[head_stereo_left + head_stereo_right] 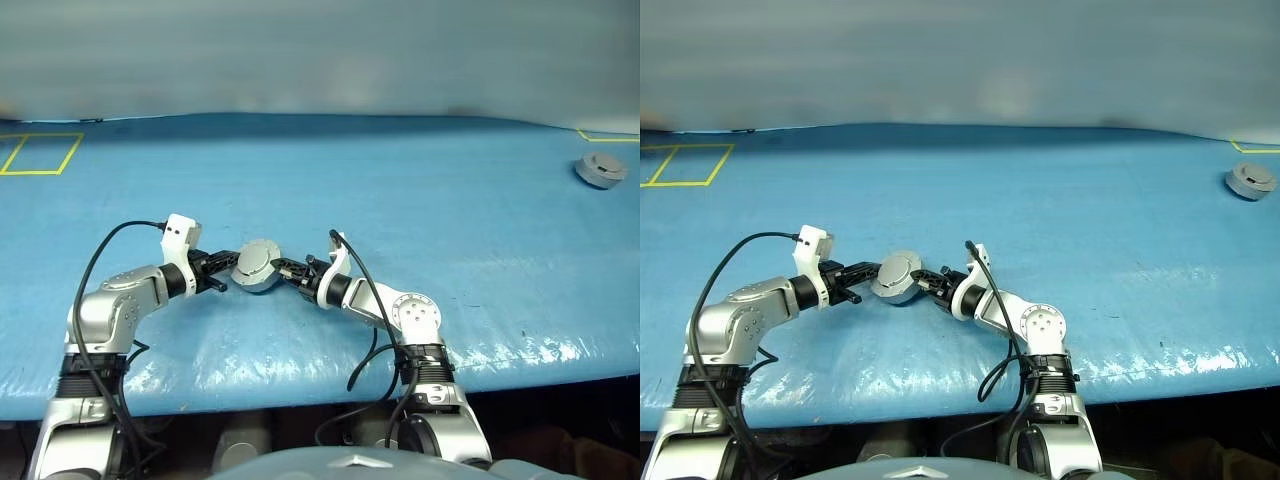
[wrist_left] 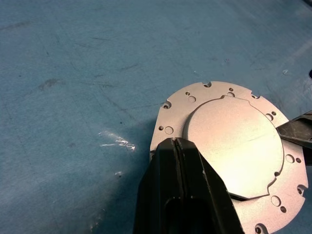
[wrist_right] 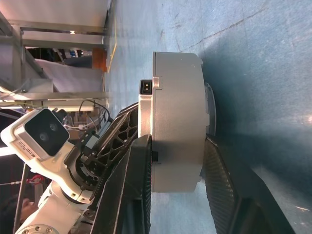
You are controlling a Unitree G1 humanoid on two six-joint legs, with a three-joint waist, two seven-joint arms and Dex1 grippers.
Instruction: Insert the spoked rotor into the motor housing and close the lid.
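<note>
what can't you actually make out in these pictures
- Inside of the motor housing: the left wrist view gives its plain outer face, the right wrist view its side wall; whether the rotor sits inside stays hidden.
- Round grey part at the table's far right: too small in the head views to identify.
- Left gripper contact: its own fingers cover the rim they pinch.
- Right gripper: fingers flank the housing; a firm grip is unclear.

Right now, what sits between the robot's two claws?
The motor housing, held above the blue table between the left gripper and the right gripper, as the left eye view shows.
</note>
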